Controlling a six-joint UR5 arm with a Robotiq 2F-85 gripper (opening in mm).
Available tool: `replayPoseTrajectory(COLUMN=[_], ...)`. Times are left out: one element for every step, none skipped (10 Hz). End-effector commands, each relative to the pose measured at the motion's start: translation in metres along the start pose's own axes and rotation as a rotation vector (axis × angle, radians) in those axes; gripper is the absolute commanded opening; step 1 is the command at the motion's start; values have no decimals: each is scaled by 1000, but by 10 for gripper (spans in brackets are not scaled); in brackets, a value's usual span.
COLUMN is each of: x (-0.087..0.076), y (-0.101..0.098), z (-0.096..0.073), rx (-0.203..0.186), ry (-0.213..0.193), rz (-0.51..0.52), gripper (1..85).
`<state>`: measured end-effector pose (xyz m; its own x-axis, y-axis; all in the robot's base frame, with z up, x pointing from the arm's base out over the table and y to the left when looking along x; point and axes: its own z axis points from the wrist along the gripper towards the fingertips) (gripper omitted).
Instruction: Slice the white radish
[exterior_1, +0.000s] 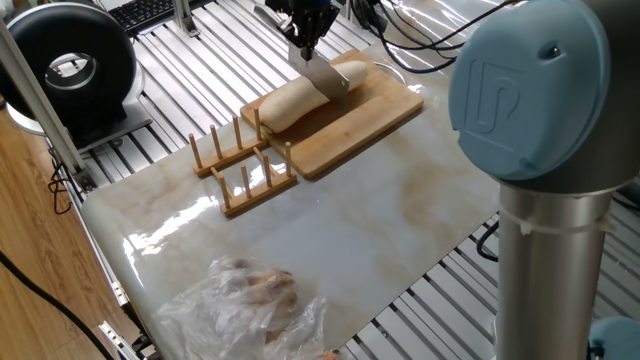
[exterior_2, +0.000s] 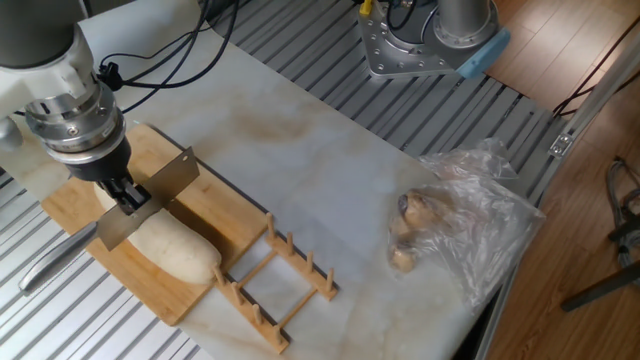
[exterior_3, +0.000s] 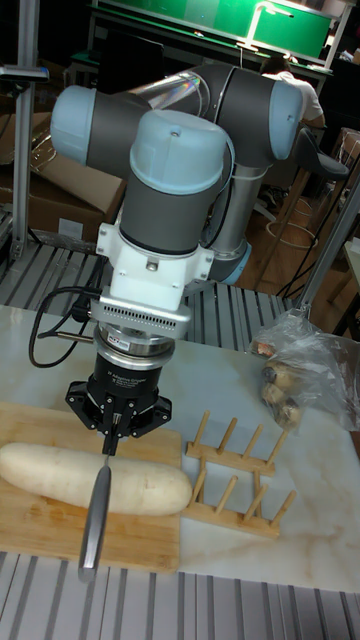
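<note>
The white radish (exterior_1: 290, 101) (exterior_2: 175, 250) (exterior_3: 60, 476) lies lengthwise on the wooden cutting board (exterior_1: 370, 118) (exterior_2: 215, 215) (exterior_3: 140, 545), in one piece as far as I can see. My gripper (exterior_1: 305, 45) (exterior_2: 128, 195) (exterior_3: 110, 437) hangs right above it, shut on the back of a flat steel knife blade (exterior_1: 326, 74) (exterior_2: 150, 200) (exterior_3: 95, 520). The blade stands edge down across the radish about mid-length, resting on or pressed into its top. The contact line is hidden by the blade.
A wooden peg rack (exterior_1: 243, 165) (exterior_2: 280, 290) (exterior_3: 235, 478) stands against the board's end. A clear plastic bag (exterior_1: 250, 300) (exterior_2: 455, 225) (exterior_3: 300, 375) with brownish contents lies farther along the marble slab. A metal handle (exterior_2: 50, 258) sticks out past the board.
</note>
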<state>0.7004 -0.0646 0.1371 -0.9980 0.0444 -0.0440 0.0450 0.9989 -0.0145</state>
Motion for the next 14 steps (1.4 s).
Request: replayPoseTrajectory(x=[-3,-4,-4,-4,-4,-5,-5,-5,-5,-5,-4,-3,-3,-3], y=[6,8,11,14,14,11,9,9,9,8,8,9,9,10], z=[4,5,5,5,4,5,7,9,10,10,10,10,10,10], rx=[5,0,-9,-26,-39,-43,-53,-59,-59,-59,-57,-60,-63,-63], ry=[11,11,13,11,11,11,5,-1,-1,2,3,7,8,10], rz=[15,4,-10,-22,-34,-46,-55,-59,-59,-54,-51,-50,-48,-48], gripper=[13,13,13,13,13,13,13,13,13,13,13,13,13,13])
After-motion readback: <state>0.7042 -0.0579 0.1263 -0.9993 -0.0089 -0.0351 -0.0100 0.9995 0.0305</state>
